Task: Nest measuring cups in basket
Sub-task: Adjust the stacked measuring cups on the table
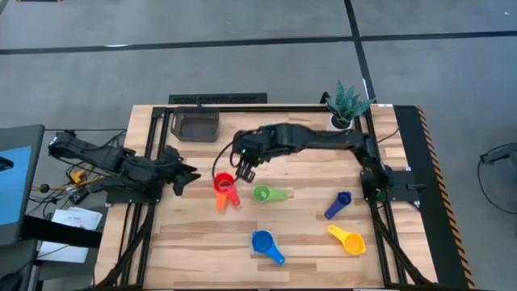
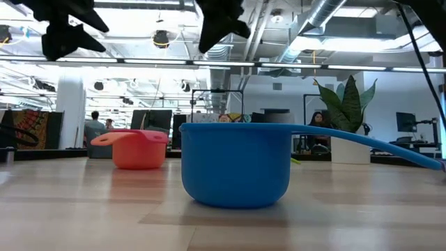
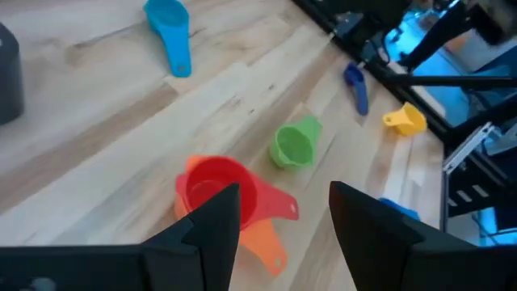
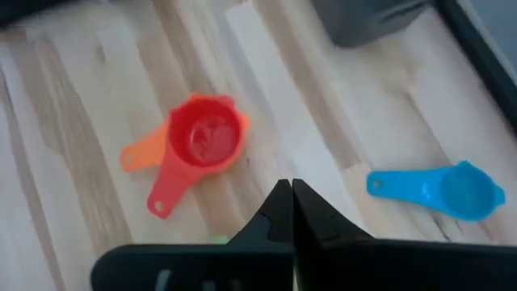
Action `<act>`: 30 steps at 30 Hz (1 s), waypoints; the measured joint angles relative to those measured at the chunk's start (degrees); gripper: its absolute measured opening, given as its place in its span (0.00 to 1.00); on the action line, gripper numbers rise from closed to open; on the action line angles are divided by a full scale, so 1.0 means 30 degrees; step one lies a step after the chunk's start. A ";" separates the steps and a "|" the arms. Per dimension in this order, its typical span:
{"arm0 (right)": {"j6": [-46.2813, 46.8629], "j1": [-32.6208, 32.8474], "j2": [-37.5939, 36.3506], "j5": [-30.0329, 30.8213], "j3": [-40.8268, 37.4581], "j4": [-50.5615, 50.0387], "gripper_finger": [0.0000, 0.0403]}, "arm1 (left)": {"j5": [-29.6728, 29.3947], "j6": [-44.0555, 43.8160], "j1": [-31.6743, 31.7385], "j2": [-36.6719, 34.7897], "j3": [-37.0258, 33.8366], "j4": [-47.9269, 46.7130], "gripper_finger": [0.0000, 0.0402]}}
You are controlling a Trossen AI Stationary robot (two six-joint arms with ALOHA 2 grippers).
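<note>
Desk [image 1: 194, 242]; basket [image 1: 197, 125] at 11 o'clock, empty. Right end effector [image 1: 245, 173] closed, empty, above red cup [image 1: 223, 184] nested in orange cup [image 1: 221, 201] at centre. Left end effector [image 1: 187, 179] open, empty, at 9 o'clock. Green cup [image 1: 263, 193] alongside.

Bare wood separates basket [image 1: 197, 126] from red cup [image 1: 224, 184].

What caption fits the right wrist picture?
Shut right gripper above red cup nested in orange cup.
</note>
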 joint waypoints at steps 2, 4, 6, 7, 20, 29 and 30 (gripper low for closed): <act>0.0354 -0.0147 -0.0250 -0.0075 -0.0019 -0.0042 0.01 | 0.0235 -0.0355 -0.0036 -0.0175 -0.0521 -0.0319 0.44; 0.0878 -0.0100 -0.0433 -0.0142 -0.0683 0.0226 0.01 | 0.0700 -0.0964 -0.0158 0.0064 -0.1202 -0.0586 0.44; 0.1584 -0.0022 -0.0643 -0.0671 -0.1821 0.1093 0.01 | 0.1038 -0.1538 -0.0355 0.0405 -0.1892 -0.0394 0.44; 0.1964 0.0045 -0.0821 -0.1210 -0.2690 0.1710 0.01 | 0.1075 -0.1853 -0.0448 0.0583 -0.2181 -0.0314 0.44; 0.8753 0.0623 -0.2204 -0.4060 -1.3336 1.5623 0.01 | 0.1634 -0.2870 -0.1508 0.2833 -0.5469 0.4155 0.23; 0.8563 0.1282 -0.0293 -0.3513 -1.2519 1.4924 0.01 | 0.2381 -0.3786 -0.1501 0.5150 -0.7922 1.0130 0.10; 0.8501 0.1321 -0.0297 -0.3150 -1.2491 1.4856 0.01 | 0.2180 -0.3787 -0.1495 0.5498 -0.8021 1.0598 0.09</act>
